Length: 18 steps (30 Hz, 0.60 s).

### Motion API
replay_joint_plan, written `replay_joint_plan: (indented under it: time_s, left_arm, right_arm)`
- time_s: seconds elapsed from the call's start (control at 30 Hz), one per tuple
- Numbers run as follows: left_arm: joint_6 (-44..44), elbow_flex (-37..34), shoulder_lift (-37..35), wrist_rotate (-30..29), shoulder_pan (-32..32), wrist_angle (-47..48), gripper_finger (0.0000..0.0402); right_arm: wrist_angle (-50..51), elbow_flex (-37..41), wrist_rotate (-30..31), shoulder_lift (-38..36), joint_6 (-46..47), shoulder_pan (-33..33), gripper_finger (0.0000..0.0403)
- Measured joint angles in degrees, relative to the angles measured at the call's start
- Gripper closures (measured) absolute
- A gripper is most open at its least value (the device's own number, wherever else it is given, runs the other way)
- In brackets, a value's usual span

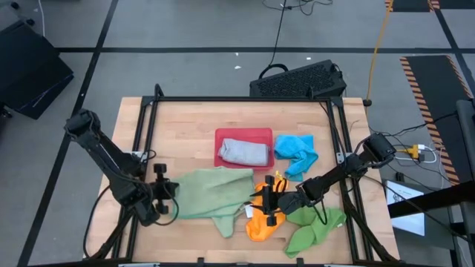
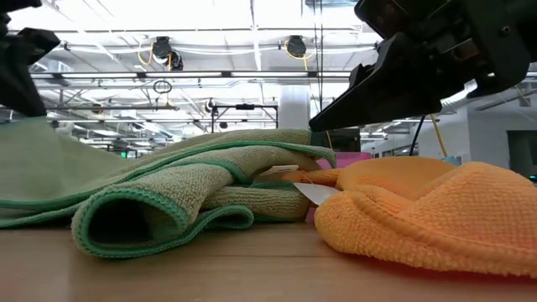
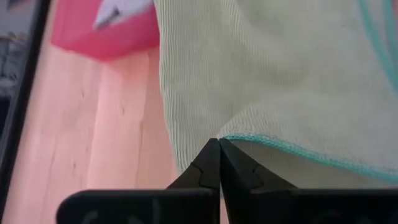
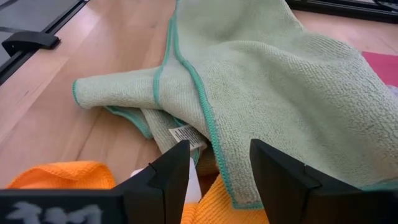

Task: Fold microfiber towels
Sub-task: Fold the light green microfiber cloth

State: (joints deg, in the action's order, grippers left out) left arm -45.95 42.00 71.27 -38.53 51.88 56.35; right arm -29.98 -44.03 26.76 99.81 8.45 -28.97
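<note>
Risk: my left gripper [image 3: 219, 163] has only the hem of the soft sage-green microfiber towel [image 1: 211, 194], lower centre of the high view; a lift could slip it free, or drag the crumpled orange microfiber cloth [image 1: 264, 224] touching its right side. Its fingers are pinched fully together on that edge. My right gripper [image 4: 219, 163] stands moderately open, holding nothing, over the green towel's right edge.

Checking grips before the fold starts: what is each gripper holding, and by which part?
The left gripper is shut on the sage green towel, pinching its teal-stitched edge. The right gripper is open near that towel's other end, holding nothing.
</note>
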Motion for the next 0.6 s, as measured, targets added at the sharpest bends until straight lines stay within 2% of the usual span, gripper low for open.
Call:
replay_joint_plan:
  time_s: [0.2, 0.43, 0.6]
  left_arm:
    - [-2.71, 0.00, -0.07, 5.71, -0.02, 0.58, 0.0387]
    - [-12.41, 0.00, -0.07, 9.47, -0.04, 6.74, 0.0311]
    - [-22.42, -0.02, -0.07, 7.62, -1.05, 9.52, 0.0274]
  right_arm:
    - [0.00, 0.00, -0.02, 0.00, -0.85, 0.00, 0.0243]
    - [-0.02, 0.00, -0.02, 0.00, -1.24, 0.00, 0.0243]
    - [-0.29, 0.00, -0.02, 0.00, -1.16, 0.00, 0.0243]
